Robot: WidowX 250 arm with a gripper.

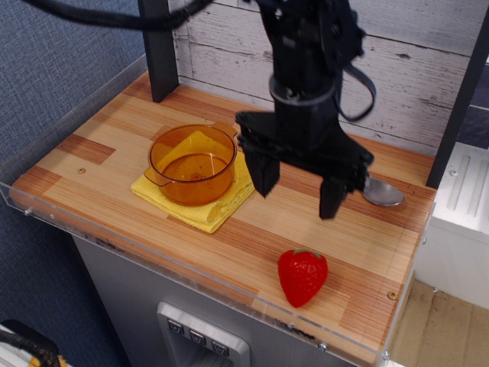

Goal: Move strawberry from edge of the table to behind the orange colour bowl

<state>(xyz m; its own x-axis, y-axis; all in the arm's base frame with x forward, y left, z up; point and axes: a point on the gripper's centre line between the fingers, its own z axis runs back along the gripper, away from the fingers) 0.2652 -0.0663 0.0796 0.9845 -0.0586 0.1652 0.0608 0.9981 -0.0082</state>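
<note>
The red strawberry (302,276) with its green top lies on the striped wooden table (99,145) near the front right edge. The amber-orange bowl (192,163) stands on a yellow cloth (208,215) at the left middle. My black gripper (299,193) hangs open and empty above the table, right of the bowl and just behind and above the strawberry. One finger (263,173) is near the cloth's right edge, the other finger (331,198) is further right.
A spoon with a blue handle lies behind the gripper; only its metal bowl (382,193) shows. A black post (158,47) stands at the back left. A clear acrylic rim (191,269) runs along the table's front and left sides.
</note>
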